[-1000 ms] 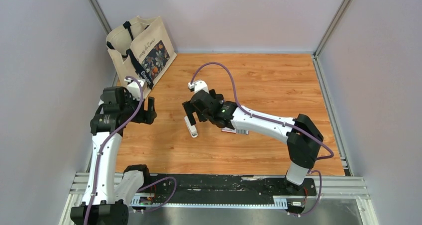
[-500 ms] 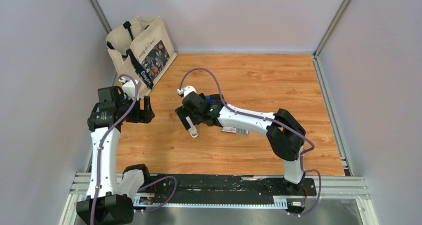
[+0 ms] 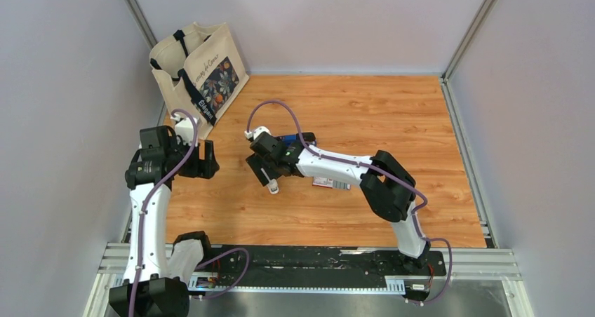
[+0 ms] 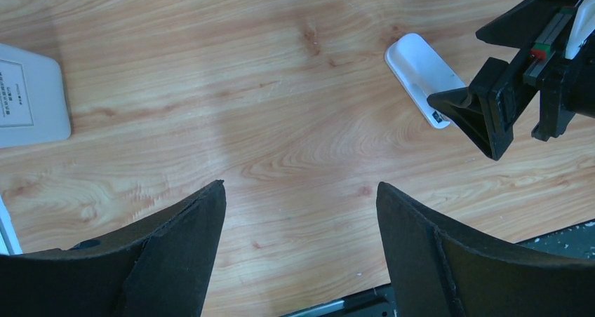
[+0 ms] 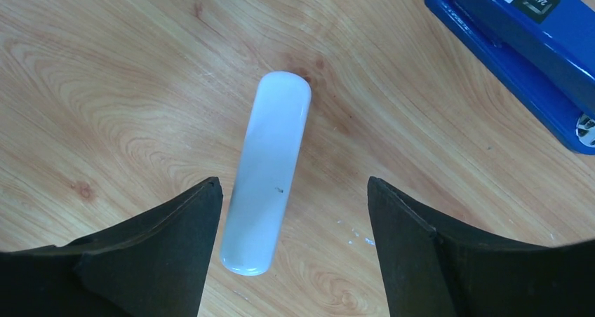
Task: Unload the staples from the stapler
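The bag (image 3: pixel 200 71) stands at the table's (image 3: pixel 393 113) far left corner, out of the way. Just beside it the left gripper (image 4: pixel 300 189) hangs over bare wood with its jaws spread and nothing between them, probably parked to leave room. Mid-table, the right gripper (image 5: pixel 293 184) is low over the white bar (image 5: pixel 270 177), which lies flat. Its jaws stand wide, one on each side of the bar and touching neither side, so nothing is held. The bar looks like the target; the stapler (image 5: pixel 526 43) lies flat on the wood just beside, to the gripper's right, closed and untouched.
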`<action>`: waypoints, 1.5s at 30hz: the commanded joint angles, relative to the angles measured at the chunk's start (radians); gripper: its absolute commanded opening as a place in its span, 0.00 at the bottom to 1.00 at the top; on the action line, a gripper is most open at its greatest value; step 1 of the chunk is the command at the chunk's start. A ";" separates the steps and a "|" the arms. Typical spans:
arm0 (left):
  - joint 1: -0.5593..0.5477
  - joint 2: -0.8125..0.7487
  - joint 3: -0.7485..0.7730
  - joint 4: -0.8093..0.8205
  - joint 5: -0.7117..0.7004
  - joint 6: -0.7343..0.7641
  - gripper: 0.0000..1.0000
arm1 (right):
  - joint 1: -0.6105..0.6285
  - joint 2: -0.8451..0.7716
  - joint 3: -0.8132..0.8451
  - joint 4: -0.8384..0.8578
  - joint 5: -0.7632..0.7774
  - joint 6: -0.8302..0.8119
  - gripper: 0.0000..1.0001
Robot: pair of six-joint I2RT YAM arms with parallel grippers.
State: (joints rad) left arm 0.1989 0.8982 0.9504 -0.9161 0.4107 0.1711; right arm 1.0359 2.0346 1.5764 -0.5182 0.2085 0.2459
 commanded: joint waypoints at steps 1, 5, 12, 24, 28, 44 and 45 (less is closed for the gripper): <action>0.008 -0.019 -0.013 0.010 0.000 0.033 0.87 | 0.024 0.029 0.066 -0.057 0.022 0.007 0.78; 0.010 -0.012 -0.022 0.019 -0.027 0.038 0.87 | 0.030 0.052 0.077 -0.072 0.009 0.026 0.71; 0.008 -0.019 -0.025 0.022 -0.041 0.050 0.87 | 0.032 0.068 0.091 -0.088 -0.003 0.043 0.55; -0.003 0.011 -0.029 0.059 -0.006 0.061 0.88 | 0.030 0.001 0.135 -0.025 -0.069 0.128 0.10; -0.049 0.027 -0.032 0.069 0.008 0.080 0.88 | 0.026 -0.056 0.137 0.023 -0.087 0.191 0.06; -0.190 0.102 -0.134 0.217 0.079 0.182 0.88 | -0.039 -0.313 -0.254 0.432 -0.238 0.392 0.03; -0.196 0.103 -0.140 0.218 0.086 0.185 0.88 | -0.039 -0.320 -0.269 0.451 -0.247 0.403 0.02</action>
State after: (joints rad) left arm 0.0387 0.9924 0.8253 -0.7525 0.4400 0.3096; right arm 1.0027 1.7699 1.3571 -0.2443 0.0200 0.5747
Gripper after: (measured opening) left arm 0.880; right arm 0.342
